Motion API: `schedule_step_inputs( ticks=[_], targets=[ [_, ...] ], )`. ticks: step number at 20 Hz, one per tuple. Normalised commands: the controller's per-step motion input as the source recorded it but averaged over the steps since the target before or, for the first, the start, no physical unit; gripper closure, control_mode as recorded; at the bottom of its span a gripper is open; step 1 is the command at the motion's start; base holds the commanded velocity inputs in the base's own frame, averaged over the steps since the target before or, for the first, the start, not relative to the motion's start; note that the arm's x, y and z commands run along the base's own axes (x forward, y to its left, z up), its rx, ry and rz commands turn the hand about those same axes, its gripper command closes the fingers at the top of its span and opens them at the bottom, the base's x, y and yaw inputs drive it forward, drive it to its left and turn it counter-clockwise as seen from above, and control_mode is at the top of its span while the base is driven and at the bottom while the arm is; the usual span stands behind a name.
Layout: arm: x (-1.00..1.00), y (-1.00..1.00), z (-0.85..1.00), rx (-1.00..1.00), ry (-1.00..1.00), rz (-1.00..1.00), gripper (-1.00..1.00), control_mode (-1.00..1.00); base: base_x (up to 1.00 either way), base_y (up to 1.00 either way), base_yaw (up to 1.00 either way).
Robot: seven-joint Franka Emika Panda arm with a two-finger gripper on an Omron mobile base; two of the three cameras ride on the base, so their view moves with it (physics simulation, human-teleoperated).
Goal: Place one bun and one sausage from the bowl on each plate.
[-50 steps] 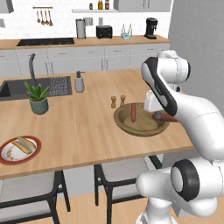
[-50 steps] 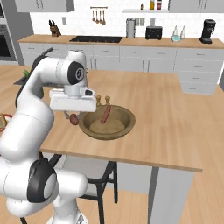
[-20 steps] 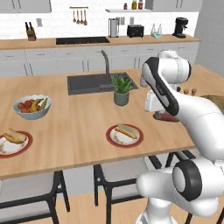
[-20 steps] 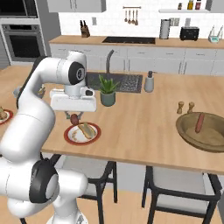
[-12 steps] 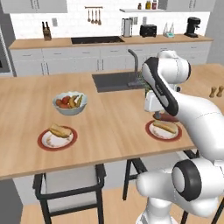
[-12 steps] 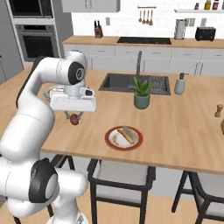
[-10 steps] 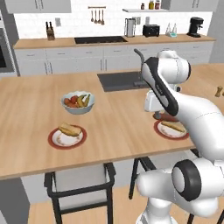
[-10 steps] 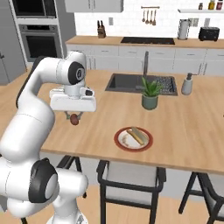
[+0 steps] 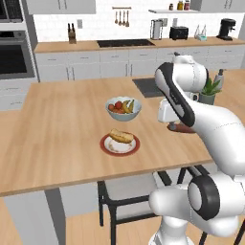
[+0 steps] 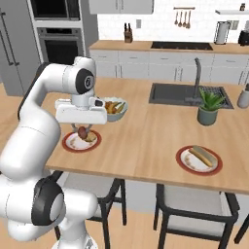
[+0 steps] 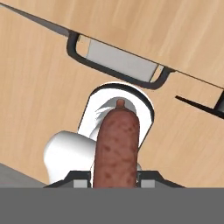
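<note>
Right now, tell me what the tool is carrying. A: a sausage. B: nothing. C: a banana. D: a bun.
A: the hand view shows a brown sausage clamped between the tool's fingers, and the right base view shows it hanging in front of the plate that has just a bun.

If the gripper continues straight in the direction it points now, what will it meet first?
Probably the robot's own base. The gripper, jaws shut on the sausage, points down there, though depth is unclear, so it might meet the floor instead.
</note>
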Motion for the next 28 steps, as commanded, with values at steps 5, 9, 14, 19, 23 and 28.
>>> schedule_step_inputs(
  ticks=[5,9,14,19,23,28],
  targets=[
    [0.0,0.0,0.0,0.0,0.0,0.0,1.0,1.0,0.03,0.76,0.0],
    [0.0,0.0,0.0,0.0,0.0,0.0,1.0,1.0,0.0,0.11,0.0],
    [0.0,0.0,0.0,0.0,0.0,0.0,1.0,-1.0,0.0,0.0,0.0],
    [0.0,0.0,0.0,0.0,0.0,0.0,1.0,-1.0,0.0,0.0,0.0],
    [0.0,-0.02,0.0,0.0,0.0,0.0,1.0,-1.0,0.0,0.0,0.0],
    [-0.02,-0.17,-0.31,0.05,-0.35,0.03,1.0,-1.0,0.0,0.0,0.0]
  ],
)
